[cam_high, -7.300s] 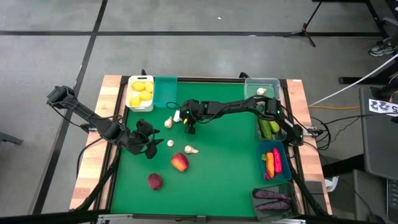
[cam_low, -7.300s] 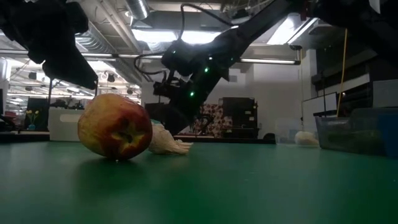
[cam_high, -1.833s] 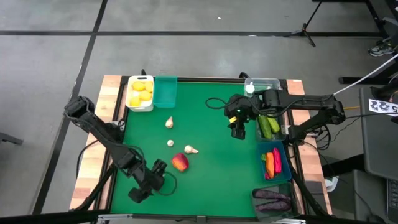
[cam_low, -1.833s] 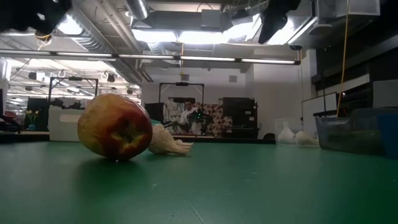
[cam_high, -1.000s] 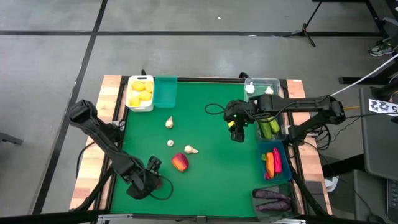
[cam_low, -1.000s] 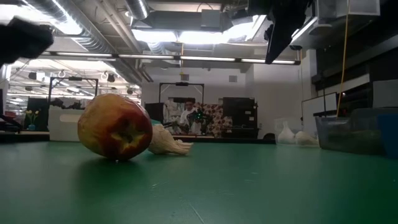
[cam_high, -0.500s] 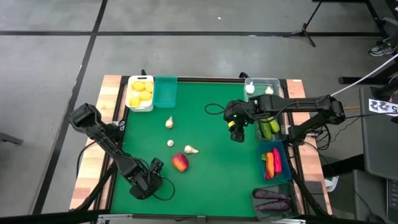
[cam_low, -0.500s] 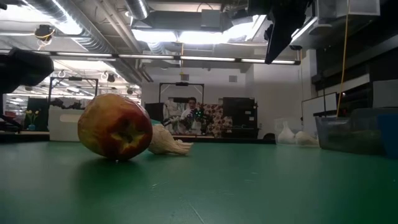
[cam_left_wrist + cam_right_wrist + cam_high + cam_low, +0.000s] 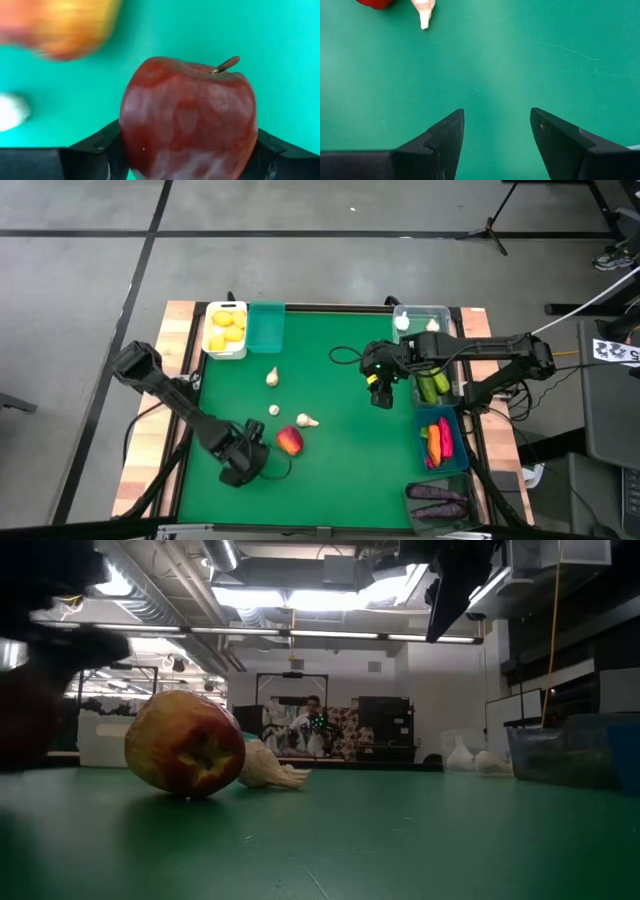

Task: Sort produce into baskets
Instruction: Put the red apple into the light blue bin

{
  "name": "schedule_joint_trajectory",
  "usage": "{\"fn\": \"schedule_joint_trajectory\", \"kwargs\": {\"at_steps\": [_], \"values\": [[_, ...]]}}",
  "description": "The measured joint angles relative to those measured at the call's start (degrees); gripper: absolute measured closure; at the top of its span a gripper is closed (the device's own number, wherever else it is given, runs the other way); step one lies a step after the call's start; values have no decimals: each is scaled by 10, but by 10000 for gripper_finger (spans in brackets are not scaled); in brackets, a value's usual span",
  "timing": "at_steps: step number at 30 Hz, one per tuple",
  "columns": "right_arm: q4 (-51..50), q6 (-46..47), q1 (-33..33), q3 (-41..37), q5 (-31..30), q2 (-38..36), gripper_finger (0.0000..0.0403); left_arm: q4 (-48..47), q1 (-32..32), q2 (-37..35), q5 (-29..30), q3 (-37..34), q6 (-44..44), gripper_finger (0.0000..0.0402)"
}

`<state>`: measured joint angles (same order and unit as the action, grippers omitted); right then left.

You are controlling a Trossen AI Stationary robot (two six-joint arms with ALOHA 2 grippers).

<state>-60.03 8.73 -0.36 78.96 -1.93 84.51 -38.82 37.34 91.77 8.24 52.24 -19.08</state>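
Left gripper low at the near-left of the worktop, fingers grasping a dark red apple, presumably to carry it to a basket. Right gripper hovers right of centre, fingers spread and empty, likely waiting. A second apple sits just right of the left gripper, with garlic beyond; the teal basket stands far-left, so the lift should clear them.

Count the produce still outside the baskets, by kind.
Small white garlic bulbs: 3
Red-yellow apple, lying loose: 1
Dark red apple, held in the left gripper: 1
Total: 5
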Motion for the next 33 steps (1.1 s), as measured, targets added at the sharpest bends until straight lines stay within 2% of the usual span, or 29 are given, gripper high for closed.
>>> {"fn": "schedule_joint_trajectory", "kwargs": {"at_steps": [7, 10, 14, 19, 24, 30, 33], "values": [[0, 0, 0, 0, 0, 0, 175, -67, -114, -100, 56, 2, -21, 143], [0, 0, 0, 0, 0, 0, 175, -89, -179, -150, 111, 2, -34, 145], [-1, 0, 0, 0, 0, 0, 175, -81, -286, -210, 185, 2, -32, 139], [-1, 0, 0, 0, 0, 0, 175, -28, -439, -252, 230, 2, -10, 136], [0, 0, 0, 0, 0, 0, 175, 62, -582, -249, 215, 2, 38, 134], [0, 0, 0, 0, 0, 0, 175, 139, -720, -209, 108, 3, 71, 134], [0, 0, 0, 0, 0, 0, 175, 161, -768, -173, 91, 3, 72, 133]]}}
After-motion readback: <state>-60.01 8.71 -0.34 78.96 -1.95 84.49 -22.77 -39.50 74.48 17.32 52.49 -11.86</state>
